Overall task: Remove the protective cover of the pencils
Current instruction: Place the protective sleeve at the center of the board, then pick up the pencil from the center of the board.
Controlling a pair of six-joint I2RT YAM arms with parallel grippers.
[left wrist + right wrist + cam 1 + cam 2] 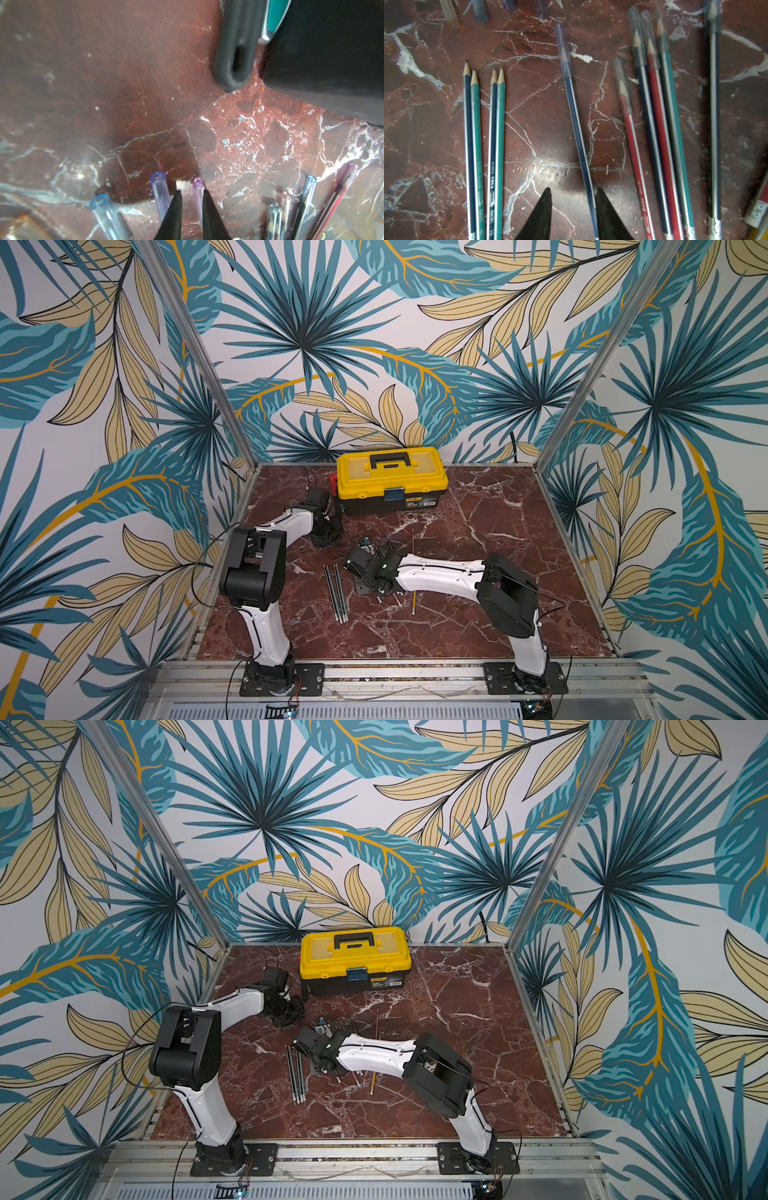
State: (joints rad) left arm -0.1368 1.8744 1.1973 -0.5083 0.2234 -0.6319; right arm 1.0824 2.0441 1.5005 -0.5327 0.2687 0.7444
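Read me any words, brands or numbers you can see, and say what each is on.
"HB", probably: on a dark blue pencil, right wrist view.
Other print on that pencil and a red pencil: too blurred to read.
Label on the yellow toolbox: too small to read.

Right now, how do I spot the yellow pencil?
Find the yellow toolbox at the back of the table. Come forward to the right arm's forearm: the yellow pencil pokes out beneath it, toward the front. It alone is yellow; other pencils are dark blue, green or red.
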